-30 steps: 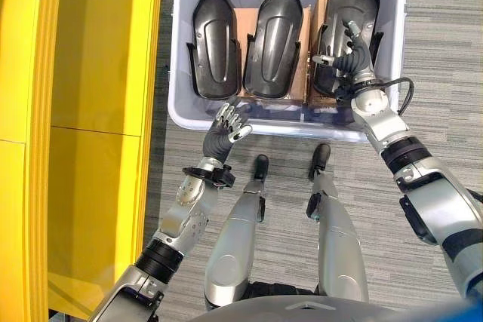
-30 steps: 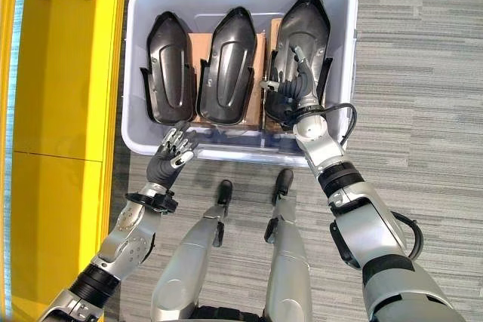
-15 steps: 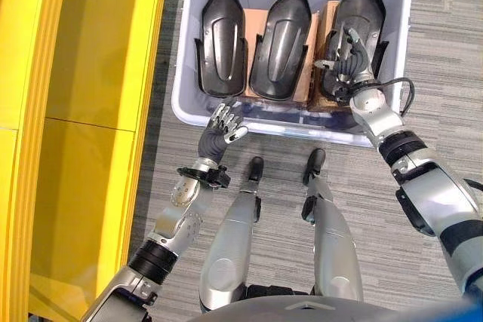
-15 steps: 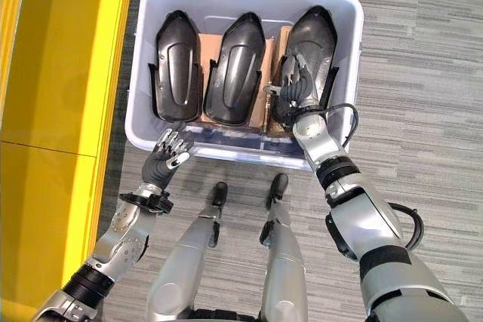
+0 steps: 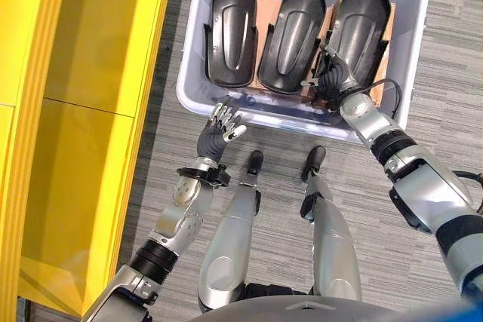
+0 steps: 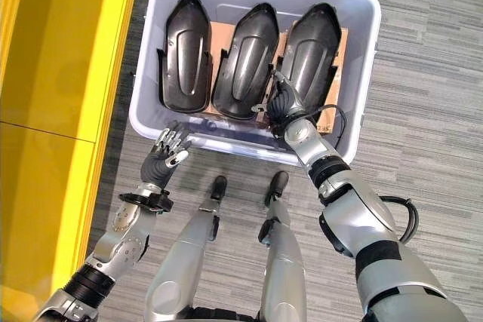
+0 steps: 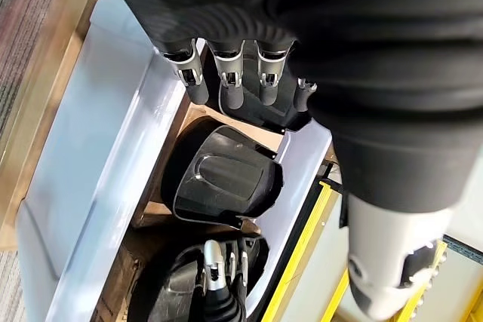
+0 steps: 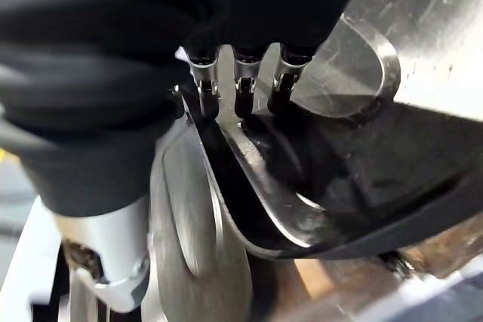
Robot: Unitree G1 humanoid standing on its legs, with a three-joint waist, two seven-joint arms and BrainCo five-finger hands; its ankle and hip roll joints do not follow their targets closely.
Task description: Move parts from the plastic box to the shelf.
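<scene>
I stand in a workshop or warehouse area: grey striped carpet floor (image 5: pixel 438 209), a yellow metal shelf (image 5: pixel 83 111) on my left, a plastic box (image 5: pixel 411 58) of black moulded parts (image 5: pixel 232 32).

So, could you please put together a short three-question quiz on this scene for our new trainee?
1. How many glossy black moulded plastic parts stand in the pale grey plastic box?
2. True or false: the left hand is inside the box, gripping a part.
3. Which part is the right hand at? A) the one nearest the yellow shelf B) the middle one C) the one farthest from the shelf

Key:
1. Three, side by side, with brown cardboard between them.
2. False: it hovers outside the box's near wall, fingers relaxed.
3. C; its fingers are on that part's near end.
</scene>
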